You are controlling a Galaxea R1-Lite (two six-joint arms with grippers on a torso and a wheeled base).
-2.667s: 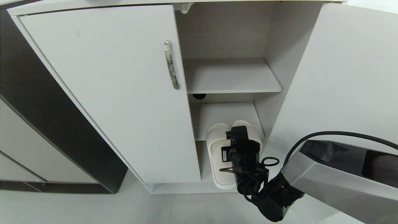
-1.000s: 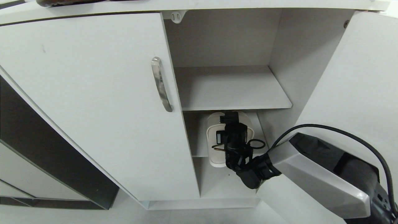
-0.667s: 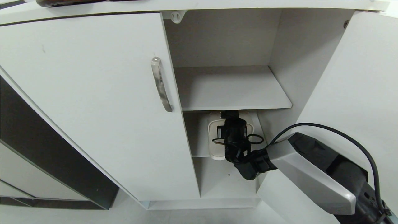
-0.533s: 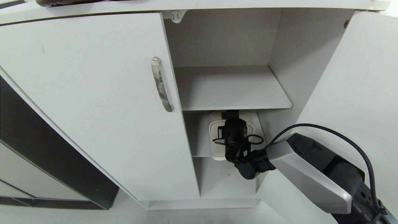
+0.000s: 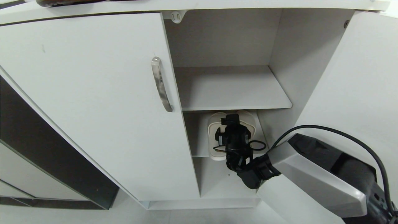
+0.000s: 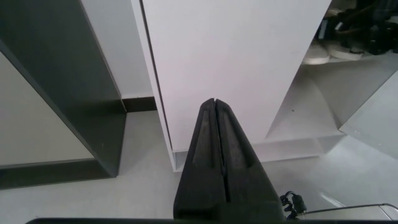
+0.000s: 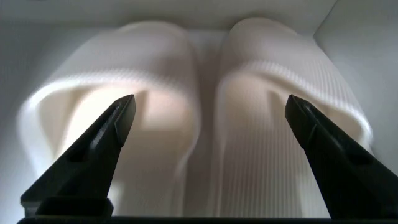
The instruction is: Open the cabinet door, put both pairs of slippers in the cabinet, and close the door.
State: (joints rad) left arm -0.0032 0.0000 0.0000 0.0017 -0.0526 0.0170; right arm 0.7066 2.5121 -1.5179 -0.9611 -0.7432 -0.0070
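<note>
The cabinet (image 5: 217, 5) has its left door (image 5: 93, 93) shut, with the handle (image 5: 161, 84) along that door's right edge. Its right door (image 5: 357, 77) is swung open to the right. Inside, an upper shelf (image 5: 230, 88) lies above a lower shelf (image 5: 197, 140). A pair of slippers (image 5: 214, 146) lies side by side on the lower shelf, reaching its front edge. The right gripper (image 5: 229, 119) is between the two shelves, over the pair. The left gripper (image 6: 214, 109) is low down before the shut door.
</note>
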